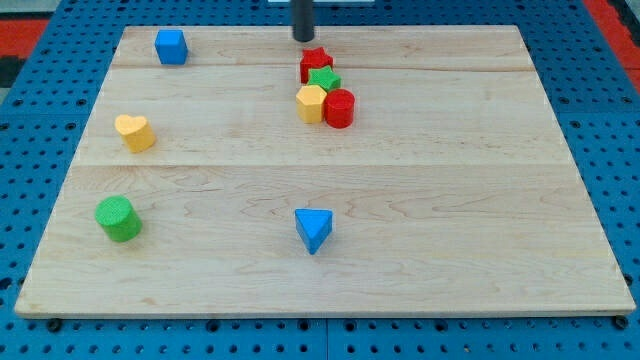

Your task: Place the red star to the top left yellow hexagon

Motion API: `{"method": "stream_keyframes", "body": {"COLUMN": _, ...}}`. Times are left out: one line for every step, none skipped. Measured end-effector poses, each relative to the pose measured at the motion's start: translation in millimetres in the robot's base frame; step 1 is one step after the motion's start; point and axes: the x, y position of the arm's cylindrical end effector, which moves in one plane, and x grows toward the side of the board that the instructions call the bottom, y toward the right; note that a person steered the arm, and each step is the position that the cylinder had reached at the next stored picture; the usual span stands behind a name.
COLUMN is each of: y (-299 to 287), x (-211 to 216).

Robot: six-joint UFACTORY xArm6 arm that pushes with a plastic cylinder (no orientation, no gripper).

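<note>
The red star (315,63) sits near the view's top centre, at the top of a tight cluster. Just below it is a green star (324,80). The yellow hexagon (311,103) lies below the red star, touching a red cylinder (339,108) on its right. My tip (303,39) is a dark rod end just above and slightly left of the red star, close to it; I cannot tell whether it touches.
A blue cube (171,46) is at the top left. A yellow heart (134,131) is at the left. A green cylinder (118,218) is at the lower left. A blue triangle (313,229) is at the bottom centre. The wooden board (450,200) rests on a blue pegboard.
</note>
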Motion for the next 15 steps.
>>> {"method": "stream_keyframes", "body": {"y": 71.8, "x": -0.6}}
{"method": "stream_keyframes", "body": {"y": 63.6, "x": 6.4}}
{"method": "stream_keyframes", "body": {"y": 70.0, "x": 23.1}}
{"method": "stream_keyframes", "body": {"y": 65.5, "x": 36.6}}
{"method": "stream_keyframes", "body": {"y": 36.8, "x": 60.0}}
{"method": "stream_keyframes", "body": {"y": 6.7, "x": 60.0}}
{"method": "stream_keyframes", "body": {"y": -21.9, "x": 60.0}}
{"method": "stream_keyframes", "body": {"y": -23.4, "x": 74.8}}
{"method": "stream_keyframes", "body": {"y": -37.6, "x": 67.4}}
{"method": "stream_keyframes", "body": {"y": -46.3, "x": 38.4}}
{"method": "stream_keyframes", "body": {"y": -50.7, "x": 31.8}}
{"method": "stream_keyframes", "body": {"y": -53.9, "x": 46.6}}
{"method": "stream_keyframes", "body": {"y": -59.1, "x": 68.3}}
{"method": "stream_keyframes", "body": {"y": -74.9, "x": 70.7}}
{"method": "stream_keyframes", "body": {"y": -96.1, "x": 70.7}}
